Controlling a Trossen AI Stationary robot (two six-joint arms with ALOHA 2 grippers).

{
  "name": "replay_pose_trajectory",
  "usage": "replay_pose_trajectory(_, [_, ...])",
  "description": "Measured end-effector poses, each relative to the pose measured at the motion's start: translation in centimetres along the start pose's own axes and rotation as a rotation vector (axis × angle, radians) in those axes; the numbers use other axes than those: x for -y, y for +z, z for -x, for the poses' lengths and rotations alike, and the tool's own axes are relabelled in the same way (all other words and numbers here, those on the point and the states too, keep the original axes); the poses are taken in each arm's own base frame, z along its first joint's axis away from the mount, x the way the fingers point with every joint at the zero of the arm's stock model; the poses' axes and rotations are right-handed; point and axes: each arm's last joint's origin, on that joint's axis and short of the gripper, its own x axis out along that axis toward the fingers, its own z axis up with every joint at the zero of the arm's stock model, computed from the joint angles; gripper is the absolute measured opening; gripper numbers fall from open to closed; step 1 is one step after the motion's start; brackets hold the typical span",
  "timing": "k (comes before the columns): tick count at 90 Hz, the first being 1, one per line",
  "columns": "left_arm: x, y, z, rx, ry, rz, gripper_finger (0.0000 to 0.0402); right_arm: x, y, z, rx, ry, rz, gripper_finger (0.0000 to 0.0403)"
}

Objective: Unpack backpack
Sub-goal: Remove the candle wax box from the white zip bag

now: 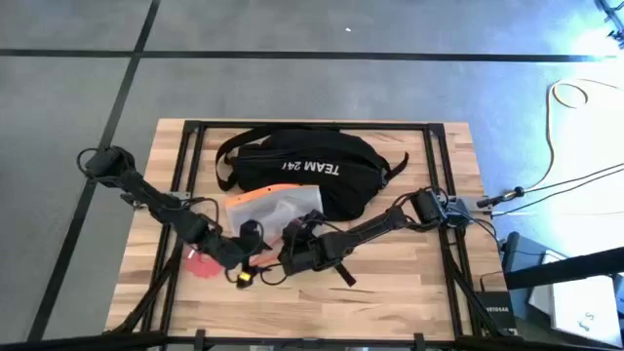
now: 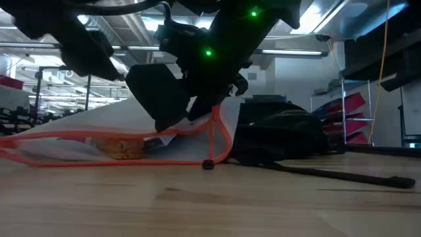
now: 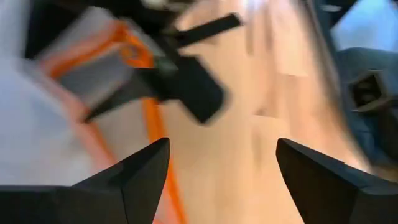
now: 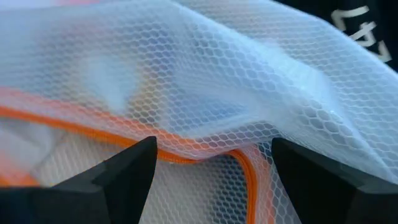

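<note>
The backpack lies at the table's far side, with the pouch just in front of it. Both the right gripper and the left gripper are spread apart, holding nothing, at the pouch's orange edge. Close the right fingers squarely on the trim, not the mesh, then draw the pouch clear of the backpack.

The high camera is looking straight down on the whole table. The low one is looking level across it. Both wrist cameras are sitting close, sharing the mesh pouch.
</note>
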Motion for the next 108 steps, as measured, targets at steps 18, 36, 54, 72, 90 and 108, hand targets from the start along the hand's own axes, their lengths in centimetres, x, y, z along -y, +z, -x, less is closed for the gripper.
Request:
replay_pose_trajectory(18, [1.3,-1.4,-0.4,-0.044,-0.024,-0.043,0.0281,0.2,0.6,-0.5,0.043,-0.02,-0.023,0.0303])
replay_pose_trajectory(36, [1.8,-2.3,-2.4,-0.044,-0.027,-0.091,0.0281,0.3,1.6,-1.1,0.091,-0.01,-0.024,0.0303])
replay_pose_trajectory(54, [1.0,-2.9,-3.6,-0.071,0.048,-0.165,0.0281,0.7,2.2,-1.7,0.101,-0.009,-0.026,0.0303])
replay_pose_trajectory(72, [-0.2,-3.1,-3.6,-0.069,0.214,-0.191,0.0281,0.8,2.3,-1.8,0.099,-0.005,-0.011,0.0303])
replay_pose_trajectory(90, [-0.6,-3.0,-3.7,-0.075,0.234,-0.168,0.0281,1.1,2.6,-2.2,0.097,0.005,-0.021,0.0303])
replay_pose_trajectory(108, [-1.7,-2.6,-4.0,-0.039,0.328,-0.146,0.0281,1.1,2.8,-2.3,0.097,0.016,-0.026,0.0303])
